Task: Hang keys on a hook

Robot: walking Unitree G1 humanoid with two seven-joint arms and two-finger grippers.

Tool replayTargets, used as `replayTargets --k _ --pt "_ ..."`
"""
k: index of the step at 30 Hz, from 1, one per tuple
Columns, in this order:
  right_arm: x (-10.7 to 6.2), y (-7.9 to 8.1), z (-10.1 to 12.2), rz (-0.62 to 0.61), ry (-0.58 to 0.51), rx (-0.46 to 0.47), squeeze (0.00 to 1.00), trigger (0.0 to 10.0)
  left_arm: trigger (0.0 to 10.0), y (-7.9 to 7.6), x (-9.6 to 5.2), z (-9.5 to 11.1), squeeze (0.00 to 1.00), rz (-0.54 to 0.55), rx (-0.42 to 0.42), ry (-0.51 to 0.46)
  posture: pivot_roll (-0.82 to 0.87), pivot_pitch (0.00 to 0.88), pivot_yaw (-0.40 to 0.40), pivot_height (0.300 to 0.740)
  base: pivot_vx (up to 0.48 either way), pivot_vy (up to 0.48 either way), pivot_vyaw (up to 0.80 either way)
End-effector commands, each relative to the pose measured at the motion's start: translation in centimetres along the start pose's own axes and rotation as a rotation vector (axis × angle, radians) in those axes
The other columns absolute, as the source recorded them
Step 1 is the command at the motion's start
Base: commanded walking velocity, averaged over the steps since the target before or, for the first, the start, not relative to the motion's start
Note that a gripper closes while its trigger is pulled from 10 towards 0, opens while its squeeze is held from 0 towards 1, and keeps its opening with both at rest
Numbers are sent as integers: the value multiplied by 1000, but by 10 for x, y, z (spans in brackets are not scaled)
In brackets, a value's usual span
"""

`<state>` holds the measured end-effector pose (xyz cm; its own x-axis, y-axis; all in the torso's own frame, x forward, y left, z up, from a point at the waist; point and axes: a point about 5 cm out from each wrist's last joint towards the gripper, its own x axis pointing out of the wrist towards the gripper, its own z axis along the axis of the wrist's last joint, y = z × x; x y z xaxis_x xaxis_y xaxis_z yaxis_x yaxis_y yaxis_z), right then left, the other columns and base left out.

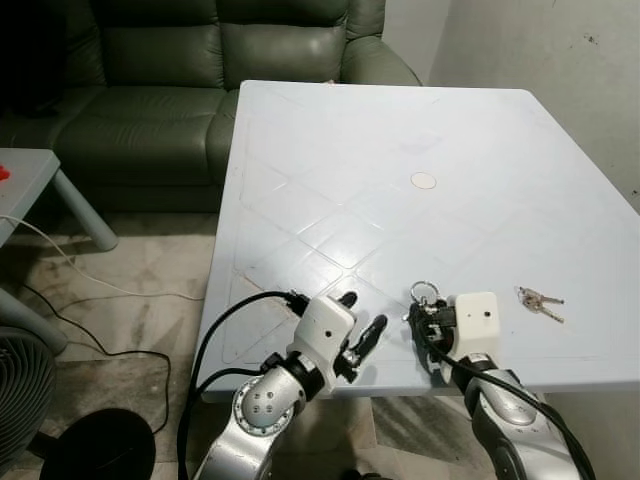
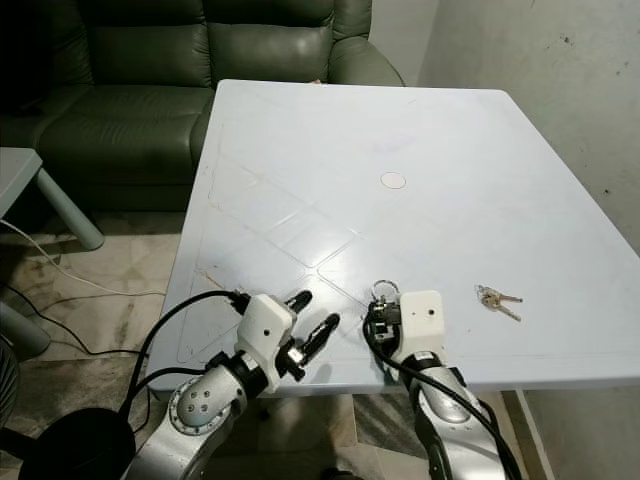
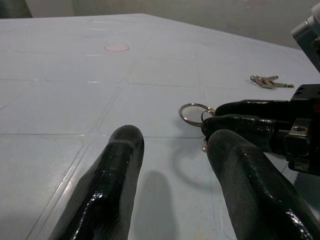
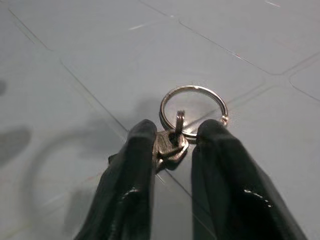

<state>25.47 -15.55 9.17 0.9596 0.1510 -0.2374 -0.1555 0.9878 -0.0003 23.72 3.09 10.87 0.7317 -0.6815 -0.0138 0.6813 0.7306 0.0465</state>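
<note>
My right gripper is shut on the head of a key whose silver ring sticks out past the fingertips. It hovers just above the white table near the front edge, where the ring also shows. A second bunch of keys lies flat on the table, to the right of that gripper. My left gripper is open with nothing between its fingers, a short way left of the right gripper and pointing toward it.
A round mark sits mid-table. A dark green sofa stands behind the table. At the left are a low grey side table, cables on the floor and a fan. A wall runs along the right.
</note>
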Motion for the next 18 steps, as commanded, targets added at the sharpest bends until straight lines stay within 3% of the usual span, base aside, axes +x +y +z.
replayTargets --k 1,3,4,5,6,18 --pt "2 0 -1 -8 3 -7 0 3059 10000 0 1 5 0 2 10 -13 -59 129 -40 740 0 0 0" --pt "1 0 -1 -7 2 -4 0 2549 10000 0 0 4 0 3 10 -13 -59 131 -39 740 0 0 0" --pt "2 1 -1 -6 3 -3 0 1412 10000 0 0 4 0 4 11 -12 -59 131 -39 740 0 0 0" --pt "2 1 -1 -6 3 -3 0 1412 10000 0 0 4 0 4 11 -12 -59 131 -39 740 0 0 0" --pt "2 1 0 -7 -2 -8 0 0 10000 0 0 4 0 5 11 -12 -56 131 -40 740 0 0 0" --pt "2 1 0 -16 -4 -24 0 0 10000 2 0 5 0 12 17 -14 -57 134 -39 740 0 0 0"
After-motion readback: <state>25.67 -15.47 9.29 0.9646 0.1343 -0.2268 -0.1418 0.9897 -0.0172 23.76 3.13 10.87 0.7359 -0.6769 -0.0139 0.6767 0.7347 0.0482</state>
